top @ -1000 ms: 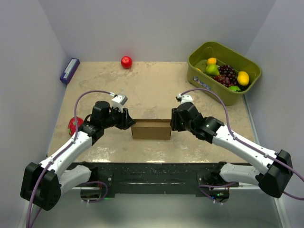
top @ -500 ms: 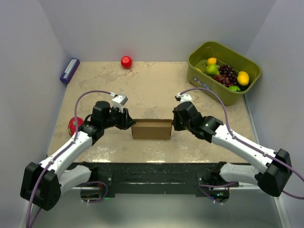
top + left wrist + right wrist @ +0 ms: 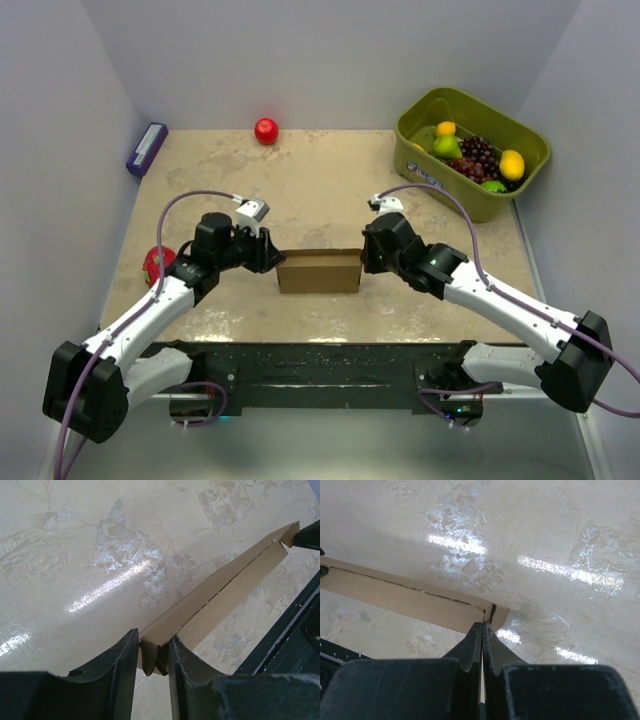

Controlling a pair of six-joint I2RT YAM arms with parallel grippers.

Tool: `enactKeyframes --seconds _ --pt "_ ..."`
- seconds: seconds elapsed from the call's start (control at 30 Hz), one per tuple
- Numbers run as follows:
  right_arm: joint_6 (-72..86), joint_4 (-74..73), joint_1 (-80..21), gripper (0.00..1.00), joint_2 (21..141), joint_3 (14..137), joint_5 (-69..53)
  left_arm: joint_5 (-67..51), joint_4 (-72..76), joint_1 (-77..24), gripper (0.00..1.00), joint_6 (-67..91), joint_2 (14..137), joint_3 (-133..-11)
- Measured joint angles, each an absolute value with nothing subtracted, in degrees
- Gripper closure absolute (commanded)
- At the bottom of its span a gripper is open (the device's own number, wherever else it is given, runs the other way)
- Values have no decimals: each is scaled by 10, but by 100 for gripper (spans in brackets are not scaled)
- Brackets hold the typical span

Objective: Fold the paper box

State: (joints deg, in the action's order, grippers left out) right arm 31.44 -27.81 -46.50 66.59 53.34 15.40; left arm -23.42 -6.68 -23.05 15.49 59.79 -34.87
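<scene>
- Left gripper [image 3: 150,645] grasps the paper box [image 3: 319,272] at its left end: in the left wrist view a folded piece of brown card sits between the two dark fingers [image 3: 122,660], which press on it from either side.
- Right gripper [image 3: 482,626] is clenched, its two fingers pressed flat together with no gap showing. Their tips sit at the box's right end corner, just beside a short slit in the card. Whether a sliver of card is pinched between them cannot be told.
- From above, the box lies on the marble-patterned table [image 3: 310,180], in the near middle, directly between the two grippers. It is a low, long brown shape with its long side facing the arm bases.
- In the left wrist view the box runs away from the fingers as a narrow, creased strip of walls, its far end meeting the other gripper.
- An olive-green bin [image 3: 420,150] of fruit stands at the far right corner, well apart from the box.
- A red ball-like fruit [image 3: 266,131] rests at the far edge, a purple box [image 3: 147,149] at the far left, and another red fruit [image 3: 153,265] beside the left arm.
</scene>
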Motion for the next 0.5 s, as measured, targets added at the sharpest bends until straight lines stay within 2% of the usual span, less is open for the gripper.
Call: enactKeyframes --seconds 0.5 --pt "323 -265 -465 100 670 519 161 -232 -67 -233 68 155 598 -349"
